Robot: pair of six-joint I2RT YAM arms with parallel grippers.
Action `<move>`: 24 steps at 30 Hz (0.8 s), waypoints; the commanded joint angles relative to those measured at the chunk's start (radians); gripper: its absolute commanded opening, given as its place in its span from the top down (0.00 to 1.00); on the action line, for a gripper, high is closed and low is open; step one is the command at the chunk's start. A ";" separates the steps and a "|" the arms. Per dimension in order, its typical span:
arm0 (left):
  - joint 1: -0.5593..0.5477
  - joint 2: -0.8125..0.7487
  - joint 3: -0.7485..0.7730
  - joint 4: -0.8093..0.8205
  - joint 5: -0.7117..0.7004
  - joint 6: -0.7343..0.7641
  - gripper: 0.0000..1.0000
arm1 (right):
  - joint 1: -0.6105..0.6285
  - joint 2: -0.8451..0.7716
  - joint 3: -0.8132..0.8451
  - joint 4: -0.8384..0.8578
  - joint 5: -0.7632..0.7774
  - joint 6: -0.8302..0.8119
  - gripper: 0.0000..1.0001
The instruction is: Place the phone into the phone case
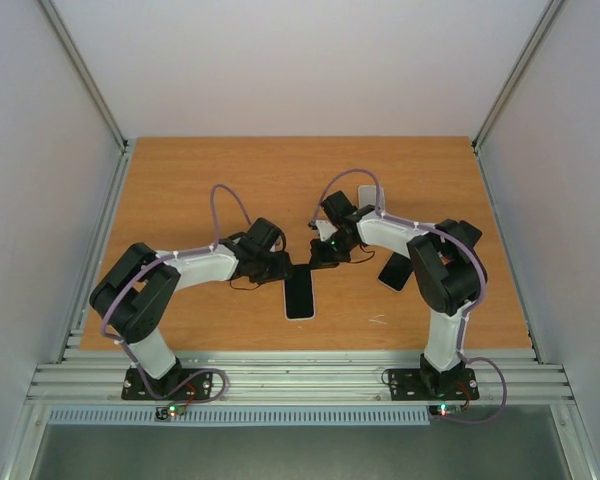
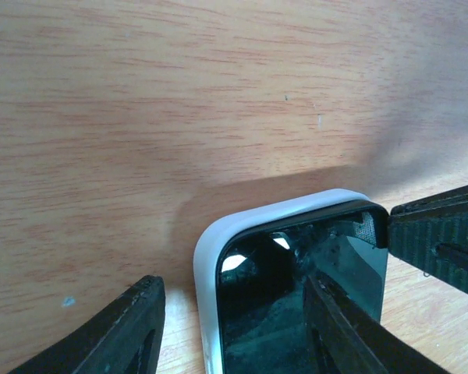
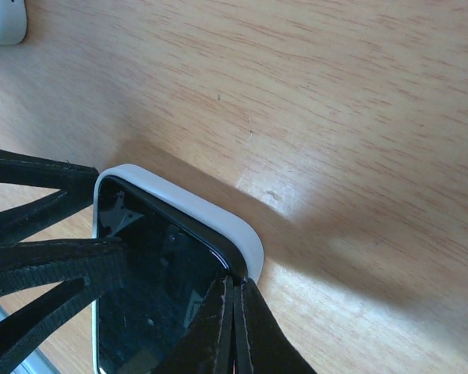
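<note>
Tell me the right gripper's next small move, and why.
Probably a short press straight down. The shut right gripper has its tips at the corner of the phone, where a dark gap seems to show against the white case rim. The left gripper, open, straddles the case's opposite edge.

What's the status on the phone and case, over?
Left gripper open, straddling edge of white phone case. Right gripper shut, tips on its corner. Black glossy phone lies inside it. Dark flat slab lies apart, right side.
</note>
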 commanded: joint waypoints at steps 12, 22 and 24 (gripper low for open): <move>-0.028 0.060 -0.007 -0.090 -0.049 0.012 0.49 | 0.090 0.205 0.084 -0.186 0.311 -0.032 0.99; -0.027 0.045 -0.041 -0.084 -0.068 -0.004 0.44 | 0.147 0.307 0.166 -0.293 0.519 -0.021 0.98; -0.027 0.043 -0.046 -0.084 -0.071 -0.004 0.43 | 0.156 0.325 0.179 -0.306 0.536 -0.021 0.98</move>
